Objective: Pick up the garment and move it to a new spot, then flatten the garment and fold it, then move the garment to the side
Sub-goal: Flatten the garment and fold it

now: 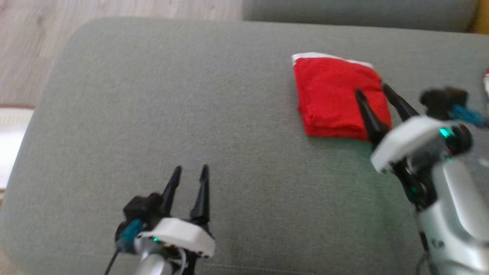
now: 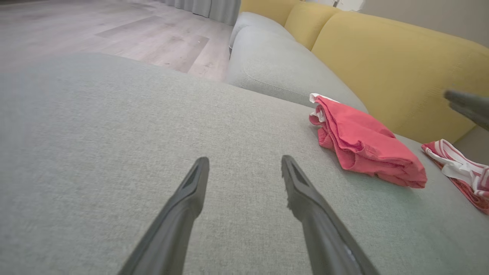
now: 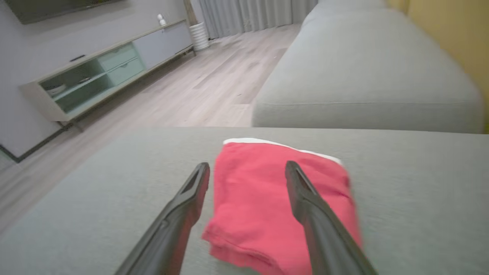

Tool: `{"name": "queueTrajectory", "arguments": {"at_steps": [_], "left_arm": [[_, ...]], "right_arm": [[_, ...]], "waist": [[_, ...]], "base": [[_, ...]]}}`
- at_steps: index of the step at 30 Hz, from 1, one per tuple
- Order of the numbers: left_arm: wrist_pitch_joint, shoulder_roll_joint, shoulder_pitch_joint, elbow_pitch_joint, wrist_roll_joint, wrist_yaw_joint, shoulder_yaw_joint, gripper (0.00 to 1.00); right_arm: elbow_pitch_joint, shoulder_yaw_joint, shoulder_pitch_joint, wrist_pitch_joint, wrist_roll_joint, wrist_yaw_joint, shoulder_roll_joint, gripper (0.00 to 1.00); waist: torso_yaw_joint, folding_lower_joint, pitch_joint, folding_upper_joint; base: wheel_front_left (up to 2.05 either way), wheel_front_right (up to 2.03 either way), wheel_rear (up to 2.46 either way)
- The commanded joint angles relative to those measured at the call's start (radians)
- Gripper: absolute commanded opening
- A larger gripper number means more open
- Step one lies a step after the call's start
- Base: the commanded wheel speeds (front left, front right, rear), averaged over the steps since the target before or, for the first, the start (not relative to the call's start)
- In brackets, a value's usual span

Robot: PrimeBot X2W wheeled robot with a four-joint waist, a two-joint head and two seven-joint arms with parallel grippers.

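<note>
No lettering, label, brand mark, number or sign is legible on any surface in any of the three views.

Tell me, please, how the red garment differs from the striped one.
The red garment is plain with a white edge; the striped garment has red and white bands. The red garment lies folded; the striped garment lies rumpled. Both rest on the grey cushion.
</note>
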Motion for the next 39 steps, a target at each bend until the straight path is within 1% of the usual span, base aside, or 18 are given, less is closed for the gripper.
{"name": "queueTrajectory", "arguments": {"at_steps": [1, 4, 8, 12, 18, 19, 20, 21, 22, 23, 24, 30, 31, 32, 35, 36, 39], "left_arm": [[-0.008, -0.001, 0.003, -0.051, 0.013, 0.001, 0.058, 1.00], [-0.008, -0.001, 0.044, -0.087, 0.042, 0.000, 0.107, 1.00], [-0.008, -0.001, 0.086, -0.107, 0.069, -0.015, 0.147, 1.00], [-0.008, -0.001, 0.105, -0.118, 0.084, -0.027, 0.166, 1.00], [-0.008, -0.001, 0.094, -0.132, 0.097, -0.035, 0.166, 1.00], [-0.008, -0.001, 0.088, -0.136, 0.098, -0.035, 0.163, 1.00], [-0.008, -0.001, 0.082, -0.139, 0.098, -0.034, 0.159, 1.00], [-0.008, -0.001, 0.075, -0.141, 0.099, -0.033, 0.153, 1.00], [-0.008, -0.001, 0.067, -0.144, 0.097, -0.031, 0.145, 1.00], [-0.008, -0.001, 0.057, -0.147, 0.095, -0.029, 0.137, 1.00], [-0.008, -0.001, 0.047, -0.149, 0.093, -0.027, 0.128, 1.00], [-0.008, -0.001, -0.015, -0.152, 0.069, -0.007, 0.069, 1.00], [-0.008, -0.001, -0.023, -0.152, 0.064, -0.004, 0.061, 1.00], [-0.008, -0.001, -0.035, -0.153, 0.055, 0.006, 0.047, 1.00], [-0.008, -0.001, -0.046, -0.157, 0.045, 0.020, 0.033, 1.00], [-0.008, -0.001, -0.046, -0.157, 0.045, 0.020, 0.033, 1.00], [-0.008, -0.001, -0.052, -0.159, 0.037, 0.028, 0.029, 1.00]], "right_arm": [[-0.047, 0.002, 0.023, -0.040, -0.023, -0.001, -0.020, 1.00], [-0.061, -0.044, 0.082, -0.109, -0.058, -0.001, -0.063, 1.00], [-0.051, -0.085, 0.145, -0.180, -0.100, -0.001, -0.115, 1.00], [-0.033, -0.118, 0.171, -0.232, -0.116, -0.001, -0.122, 1.00], [-0.019, -0.107, 0.149, -0.276, -0.122, -0.001, -0.111, 1.00], [-0.014, -0.098, 0.137, -0.279, -0.122, -0.001, -0.108, 0.96], [-0.007, -0.088, 0.122, -0.280, -0.122, -0.001, -0.104, 0.68], [0.002, -0.073, 0.104, -0.279, -0.123, -0.001, -0.102, 0.44], [0.013, -0.054, 0.085, -0.277, -0.125, -0.001, -0.101, 0.21], [0.027, -0.035, 0.062, -0.276, -0.129, -0.001, -0.099, 0.03], [0.044, -0.014, 0.039, -0.272, -0.132, -0.001, -0.096, 0.00], [0.188, 0.125, -0.097, -0.264, -0.158, -0.001, -0.082, 0.00], [0.217, 0.145, -0.114, -0.265, -0.163, -0.001, -0.081, 0.00], [0.274, 0.173, -0.144, -0.267, -0.162, -0.001, -0.072, 0.00], [0.346, 0.209, -0.179, -0.282, -0.165, -0.001, -0.062, 0.00], [0.346, 0.209, -0.179, -0.282, -0.165, -0.001, -0.062, 0.00], [0.405, 0.248, -0.201, -0.293, -0.163, -0.001, -0.045, 0.00]], "waist": [[-0.041, 0.0000, -0.042, -0.0001], [-0.061, 0.0000, -0.059, -0.0001], [-0.077, 0.0000, -0.077, -0.0001], [-0.085, 0.0000, -0.084, -0.0001], [-0.074, 0.0000, -0.052, -0.0001], [-0.070, 0.0000, -0.040, -0.0001], [-0.065, 0.0000, -0.028, -0.0001], [-0.060, 0.0000, -0.013, -0.0001], [-0.053, 0.0000, 0.003, -0.0001], [-0.047, 0.0000, 0.019, -0.0001], [-0.039, 0.0000, 0.038, -0.0001], [0.018, 0.0000, 0.122, -0.0001], [0.029, 0.0000, 0.132, -0.0001], [0.048, 0.0000, 0.147, -0.0001], [0.071, 0.0000, 0.163, -0.0001], [0.071, 0.0000, 0.163, -0.0001], [0.087, 0.0000, 0.172, -0.0001]], "base": [[0.00, 0.00, 0.00], [0.00, 0.00, 0.00], [0.00, 0.00, 0.00], [0.00, 0.00, 0.00], [0.00, 0.00, 0.00], [0.00, 0.00, 0.00], [0.00, 0.00, 0.00], [0.00, 0.00, 0.00], [0.00, 0.00, 0.00], [0.00, 0.00, 0.00], [0.00, 0.00, 0.00], [0.00, 0.00, 0.00], [0.00, 0.00, 0.00], [0.00, 0.00, 0.00], [0.00, 0.00, 0.00], [0.00, 0.00, 0.00], [0.00, 0.00, 0.00]]}}
